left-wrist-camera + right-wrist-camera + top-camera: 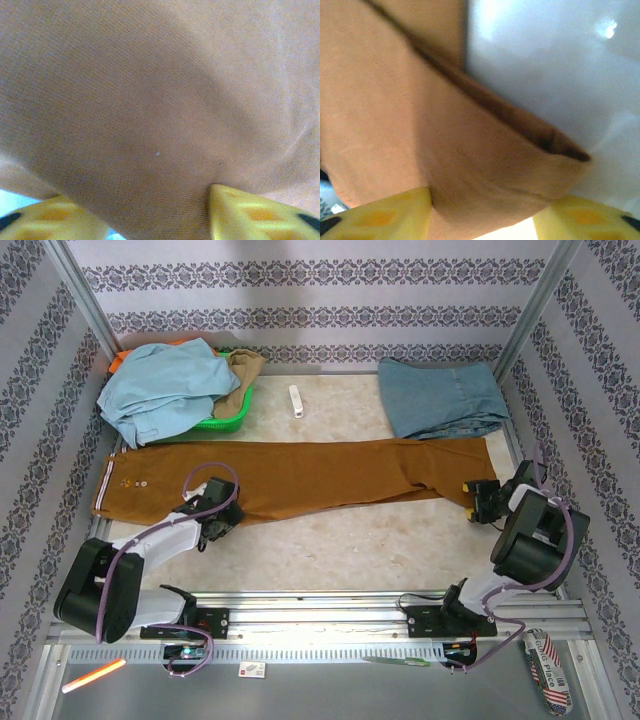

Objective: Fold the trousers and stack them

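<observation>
**Top external view.** The long rust-brown cloth trousers (pixel 330 475) lie flat across the marbled tabletop (pixel 380 540). The white-lined waistband is at the left and the leg hems are at the right. The left tool (pixel 215 523) sits on the near edge of the seat area, and the right tool (pixel 480 502) is at the hem end. They are already folded lengthwise, one leg over the other, so the step in hand is judged to be taking hold for the next fold. The next move would call for both arms to lift together and carry the near edge or the hem across, keeping the cloth taut. The left fingertips are masked by the arm, so their contact cannot be confirmed here; the right ones are visible at the hem end.

**Left wrist view.** The trousers (pixel 150 100) bulge between the yellow fingers of the left tool (pixel 145 200). The cloth touches both fingers, and the tool is still open, closing on the fabric. The number of layers between the fingers cannot be made out.

**Right wrist view.** The right tool (pixel 485 210) is closing around the hemmed corner of the trousers (pixel 420 125) above the pale tabletop (pixel 545 75). The fingertips are cut off at the frame edge. Whether both legs are between the fingers is unclear.
</observation>
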You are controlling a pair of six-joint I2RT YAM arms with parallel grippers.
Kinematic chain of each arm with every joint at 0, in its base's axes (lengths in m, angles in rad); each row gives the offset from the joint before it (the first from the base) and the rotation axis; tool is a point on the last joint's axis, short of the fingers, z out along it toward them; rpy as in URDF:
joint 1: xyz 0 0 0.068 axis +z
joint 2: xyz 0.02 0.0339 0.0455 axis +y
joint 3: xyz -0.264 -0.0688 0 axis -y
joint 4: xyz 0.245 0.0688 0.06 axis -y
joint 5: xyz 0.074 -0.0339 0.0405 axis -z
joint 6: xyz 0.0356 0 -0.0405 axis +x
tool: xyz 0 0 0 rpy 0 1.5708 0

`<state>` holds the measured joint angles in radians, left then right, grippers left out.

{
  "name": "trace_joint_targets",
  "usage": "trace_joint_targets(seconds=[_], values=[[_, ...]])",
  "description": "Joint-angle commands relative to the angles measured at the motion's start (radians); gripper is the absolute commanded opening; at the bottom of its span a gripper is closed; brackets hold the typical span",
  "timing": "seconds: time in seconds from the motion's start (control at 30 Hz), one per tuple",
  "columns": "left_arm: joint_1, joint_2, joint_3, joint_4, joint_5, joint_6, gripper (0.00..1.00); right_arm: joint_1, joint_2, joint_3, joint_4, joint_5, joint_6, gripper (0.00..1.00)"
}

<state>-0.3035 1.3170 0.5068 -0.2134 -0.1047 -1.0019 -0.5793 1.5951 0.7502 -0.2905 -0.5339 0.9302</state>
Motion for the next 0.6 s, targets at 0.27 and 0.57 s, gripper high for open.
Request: trace_joint_targets(seconds=[0.27,0.57], values=[[0.132,0.022,0.049,0.184,0.125,0.122,0.0,0.009,-0.023,0.107,0.032,0.027,0.004,0.0],[0.217,-0.025,0.085,0.123,0.18,0.168,0.0,0.012,-0.056,0.298,-0.083,0.061,-0.058,0.02]])
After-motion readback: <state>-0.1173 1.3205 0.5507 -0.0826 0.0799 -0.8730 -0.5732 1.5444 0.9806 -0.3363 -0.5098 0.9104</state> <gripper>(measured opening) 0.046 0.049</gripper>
